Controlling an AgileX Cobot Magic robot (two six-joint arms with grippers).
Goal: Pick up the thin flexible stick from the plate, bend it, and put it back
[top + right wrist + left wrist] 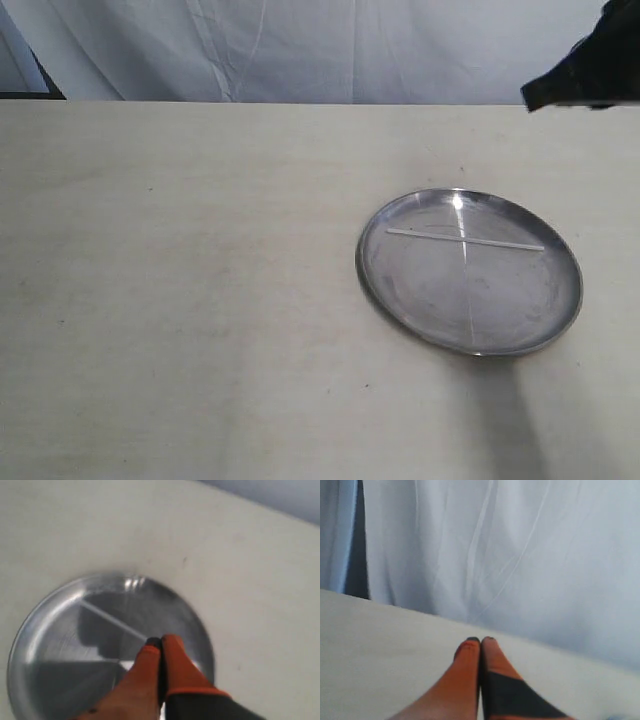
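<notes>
- A round, shallow, shiny stainless-steel plate [470,300] stands on the pale beige table [200,300], in the right half of the exterior view, a little below the middle.
- The very thin, whitish plastic stick [480,241] lies flat in the plate, across its upper part. It runs almost level from the left side of the rim toward the right side, and nothing is holding it.
- A bright glare streak crosses the stick near its middle and runs down the plate.
- The right gripper [161,640] has orange fingers. They are pressed together with nothing between them, and they hang above the plate, close to the line of the stick.
- In the exterior view only a dark part of the right arm [590,70] shows, in the upper right corner.
- The left gripper [480,640] is also closed and empty. Its camera sees mostly bare table and the white cloth backdrop [300,50], with what looks like a blurred bit of the plate's edge in the bottom right corner.
- In my judgement the pick has not yet begun.
- Risk: if the fingers come down without opening, they will only push the stick along the smooth metal.
- Risk: the stick is thin and lies flat, so the fingertips may scrape the plate and shift it, or close on nothing.
- Risk: the glare streak could be mistaken for the stick.
- Risk: once bent, the springy stick could snap out of a weak grip and fall outside the plate.
</notes>
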